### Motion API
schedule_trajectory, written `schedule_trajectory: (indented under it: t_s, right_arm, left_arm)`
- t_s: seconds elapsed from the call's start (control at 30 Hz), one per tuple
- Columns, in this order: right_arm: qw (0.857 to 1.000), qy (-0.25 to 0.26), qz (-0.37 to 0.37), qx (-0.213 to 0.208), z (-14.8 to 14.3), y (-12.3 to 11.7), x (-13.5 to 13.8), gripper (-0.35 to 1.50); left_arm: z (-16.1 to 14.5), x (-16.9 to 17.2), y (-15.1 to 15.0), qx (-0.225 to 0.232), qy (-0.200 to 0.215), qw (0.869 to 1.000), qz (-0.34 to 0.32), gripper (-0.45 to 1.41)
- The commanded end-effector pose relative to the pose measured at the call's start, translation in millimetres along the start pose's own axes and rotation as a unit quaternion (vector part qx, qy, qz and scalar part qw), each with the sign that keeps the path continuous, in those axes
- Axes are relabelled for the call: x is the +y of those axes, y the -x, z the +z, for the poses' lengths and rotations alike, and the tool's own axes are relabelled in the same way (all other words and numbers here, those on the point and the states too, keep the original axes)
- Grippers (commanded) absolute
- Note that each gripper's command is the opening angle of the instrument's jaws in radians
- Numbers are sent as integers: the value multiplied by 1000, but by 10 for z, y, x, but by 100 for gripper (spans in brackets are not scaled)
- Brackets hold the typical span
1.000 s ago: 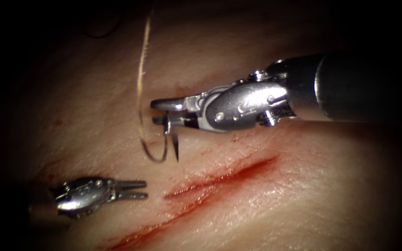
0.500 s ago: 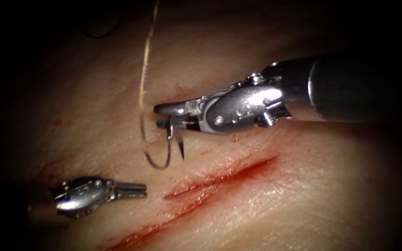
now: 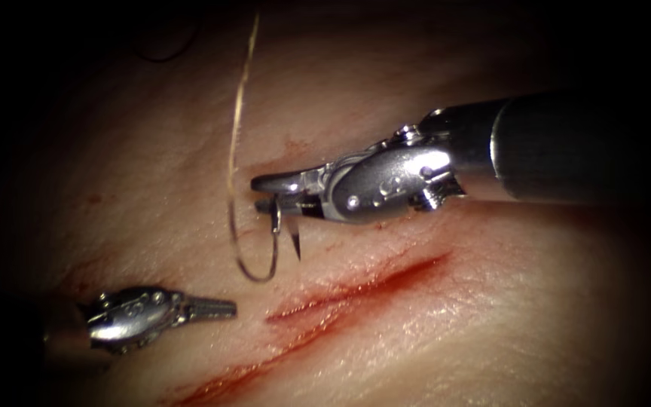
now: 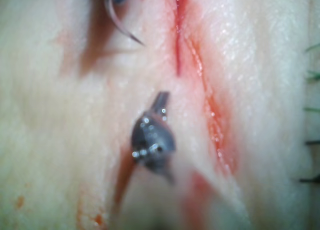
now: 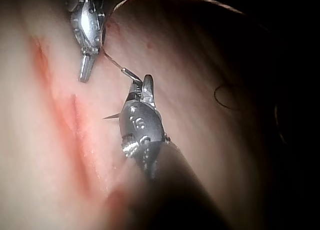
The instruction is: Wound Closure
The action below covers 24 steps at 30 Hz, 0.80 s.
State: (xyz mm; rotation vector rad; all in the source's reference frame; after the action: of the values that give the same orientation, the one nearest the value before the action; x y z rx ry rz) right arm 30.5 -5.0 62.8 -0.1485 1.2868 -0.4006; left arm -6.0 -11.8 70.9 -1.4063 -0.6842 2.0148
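**Needle held above the tissue, left of the cut**

We see the needle (image 3: 284, 234) gripped in the right tool (image 3: 265, 194), whose jaws are closed on it partway along its curve. One limb hangs down to a sharp tip pointing at the tissue (image 3: 491, 316); the other runs down into a loop that joins the thread (image 3: 233, 143). The needle is clear of the tissue, above the lower-left end of the upper stretch of the cut (image 3: 356, 290) in the endoscope view. The thread rises from the loop toward the upper middle of the frame.

In the right wrist view the same tool (image 5: 146, 84) holds the needle (image 5: 112, 117), with the tip sticking out sideways toward the cut (image 5: 75, 135).

The left tool (image 3: 224, 307) lies at the lower left of the endoscope frame, left of the cut, its jaws closed on nothing. In the left wrist view it (image 4: 161, 98) sits just beside the cut (image 4: 200, 74), and the needle's tip (image 4: 125, 27) shows beyond it.

Red fluid (image 3: 220, 384) lines the cut.
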Motion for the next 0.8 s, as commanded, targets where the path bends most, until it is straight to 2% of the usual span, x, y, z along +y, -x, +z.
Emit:
schedule_trajectory:
  t_s: [0.03,0.6,0.8]
  right_arm:
    - [1000,0,0,1,9,3,-4,-35]
    - [999,-24,-28,-8,17,13,-26,-35]
    - [999,-26,-28,-8,18,14,-27,-35]
  left_arm:
    - [8,1,7,0,1,1000,-1,-10]
    - [1,2,7,-1,4,1000,-1,-15]
    - [2,15,-1,-3,23,1000,-6,-18]
